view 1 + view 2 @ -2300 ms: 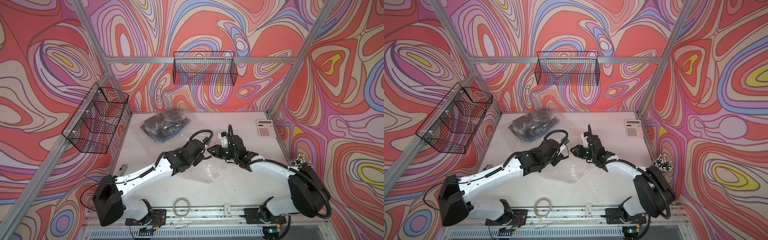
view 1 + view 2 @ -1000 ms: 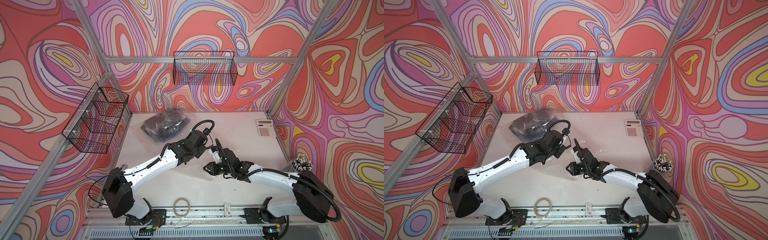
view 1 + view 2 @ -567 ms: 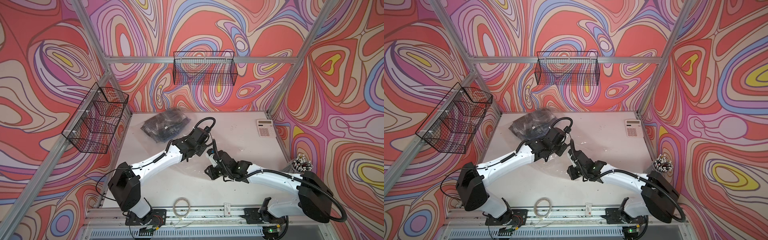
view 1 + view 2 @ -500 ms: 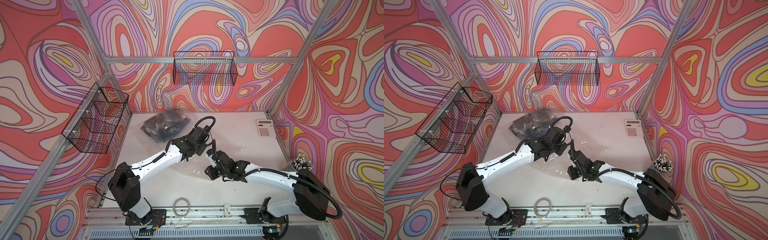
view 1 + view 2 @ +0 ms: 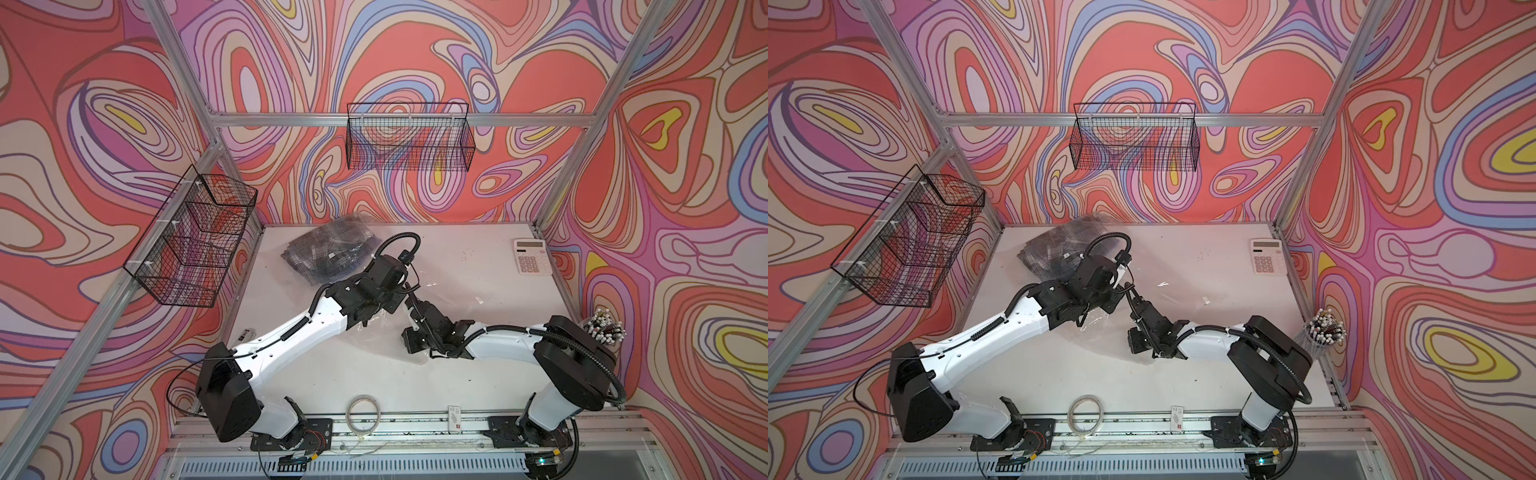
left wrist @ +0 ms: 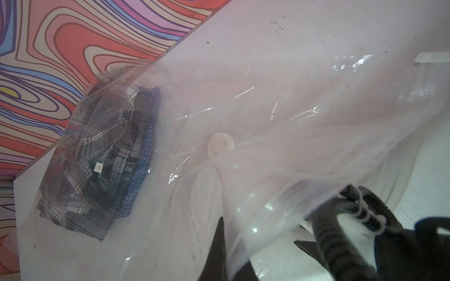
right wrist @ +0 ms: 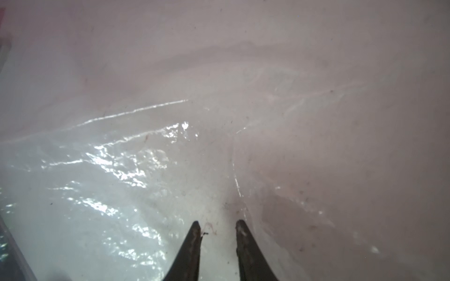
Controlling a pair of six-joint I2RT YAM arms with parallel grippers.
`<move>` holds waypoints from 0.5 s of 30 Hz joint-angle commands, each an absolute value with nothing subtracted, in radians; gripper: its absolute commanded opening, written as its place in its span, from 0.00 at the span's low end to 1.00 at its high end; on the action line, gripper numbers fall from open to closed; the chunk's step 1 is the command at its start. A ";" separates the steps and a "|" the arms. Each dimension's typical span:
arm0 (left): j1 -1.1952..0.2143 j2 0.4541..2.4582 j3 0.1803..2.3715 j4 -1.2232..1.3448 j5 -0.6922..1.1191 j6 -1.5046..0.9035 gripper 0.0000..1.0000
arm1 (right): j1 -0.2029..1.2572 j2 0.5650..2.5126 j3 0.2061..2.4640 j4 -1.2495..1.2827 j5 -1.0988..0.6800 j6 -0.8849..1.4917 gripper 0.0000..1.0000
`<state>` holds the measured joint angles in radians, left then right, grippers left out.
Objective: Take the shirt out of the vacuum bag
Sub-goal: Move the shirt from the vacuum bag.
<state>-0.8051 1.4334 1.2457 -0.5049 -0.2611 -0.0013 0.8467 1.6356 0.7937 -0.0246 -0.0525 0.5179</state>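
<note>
Reaching diagonally from its near-left base to the centre of the white table (image 5: 457, 257), the left arm (image 5: 299, 332) bends its wrist above the large clear crinkly plastic vacuum bag (image 6: 292, 109). The left gripper (image 6: 221, 226) is clenched on a raised fold of the film. The right arm (image 5: 498, 345) lies low, forearm nearly level, with the right gripper (image 7: 218, 225) released, its tips apart amid the film. The folded dark plaid shirt (image 5: 332, 253) sits inside the bag's far-left end, near the round white valve (image 6: 220, 145).
</note>
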 commanded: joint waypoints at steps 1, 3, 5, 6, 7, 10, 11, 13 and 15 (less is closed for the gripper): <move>-0.807 1.408 1.223 -0.489 -0.253 -0.016 0.00 | 0.807 1.607 0.780 0.008 -0.064 0.531 0.28; -0.807 1.410 1.235 -0.489 -0.249 -0.023 0.00 | 0.799 1.632 0.797 0.022 -0.091 0.532 0.28; -0.807 1.413 1.259 -0.493 -0.250 -0.025 0.00 | 0.799 1.678 0.827 0.045 -0.128 0.547 0.29; -0.807 1.414 1.274 -0.496 -0.249 -0.027 0.00 | 0.798 1.708 0.844 0.064 -0.148 0.563 0.29; -0.807 1.414 1.292 -0.497 -0.246 -0.028 0.00 | 0.799 1.733 0.855 0.097 -0.164 0.585 0.29; -0.809 1.412 1.343 -0.500 -0.230 -0.035 0.00 | 0.797 1.797 0.860 0.232 -0.166 0.679 0.31; -0.810 1.411 1.356 -0.499 -0.227 -0.039 0.00 | 0.796 1.811 0.866 0.263 -0.151 0.708 0.31; -0.815 1.410 1.384 -0.499 -0.218 -0.046 0.00 | 0.792 1.841 0.893 0.309 -0.118 0.759 0.32; -0.828 1.414 1.413 -0.513 -0.210 -0.038 0.00 | 0.784 1.868 0.932 0.312 -0.093 0.794 0.33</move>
<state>-0.8116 1.4284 1.3651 -0.5137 -0.2348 -0.0242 0.7937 1.8450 0.8825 0.2138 -0.1310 0.7013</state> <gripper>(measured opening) 0.047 0.327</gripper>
